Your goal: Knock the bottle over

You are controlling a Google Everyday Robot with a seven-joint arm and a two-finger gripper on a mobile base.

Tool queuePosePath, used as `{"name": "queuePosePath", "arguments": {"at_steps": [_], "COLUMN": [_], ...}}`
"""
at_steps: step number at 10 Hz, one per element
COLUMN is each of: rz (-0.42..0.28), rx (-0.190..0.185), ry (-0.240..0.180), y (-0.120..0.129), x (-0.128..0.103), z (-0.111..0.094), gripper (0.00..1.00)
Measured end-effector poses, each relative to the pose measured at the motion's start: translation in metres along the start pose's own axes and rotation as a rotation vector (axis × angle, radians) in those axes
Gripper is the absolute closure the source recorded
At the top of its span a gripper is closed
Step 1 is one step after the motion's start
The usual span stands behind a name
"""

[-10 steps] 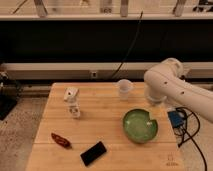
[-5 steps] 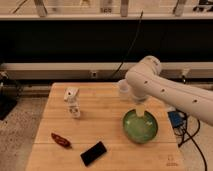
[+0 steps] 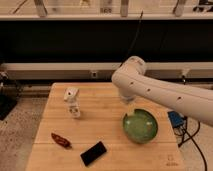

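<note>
The bottle (image 3: 75, 110) is small and whitish-clear with dark markings. It stands upright on the left part of the wooden table (image 3: 105, 127), just in front of a flat white squarish object (image 3: 71, 93). My white arm (image 3: 150, 90) reaches in from the right, with its bend above the table's back middle, well to the right of the bottle. My gripper shows at the lower end of the arm, pointing down. The translucent white cup is hidden behind the arm.
A green bowl (image 3: 140, 125) sits on the right of the table, under the arm. A red pepper-like item (image 3: 61, 140) lies at the front left and a black phone (image 3: 94, 153) at the front middle. A blue object (image 3: 176, 120) sits off the right edge.
The arm has swung leftward across the back of the table, from the right edge towards the middle. It now covers the white cup. The bottle has not moved.
</note>
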Motion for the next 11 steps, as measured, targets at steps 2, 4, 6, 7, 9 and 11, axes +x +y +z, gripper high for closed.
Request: {"name": "queuePosePath", "arguments": {"at_steps": [2, 4, 6, 7, 9, 11], "rz": [-0.016, -0.045, -0.065, -0.079, -0.101, -0.116], "rx": [-0.001, 0.010, 0.010, 0.012, 0.018, 0.020], "ry": [0.004, -0.009, -0.008, -0.010, -0.016, -0.023], "y": [-0.001, -0.009, -0.011, -0.013, -0.017, -0.020], "x": [-0.005, -0.027, -0.032, -0.038, -0.049, -0.061], "z": [0.001, 0.003, 0.004, 0.005, 0.007, 0.009], "gripper": [0.20, 0.20, 0.25, 0.33, 0.51, 0.51]}}
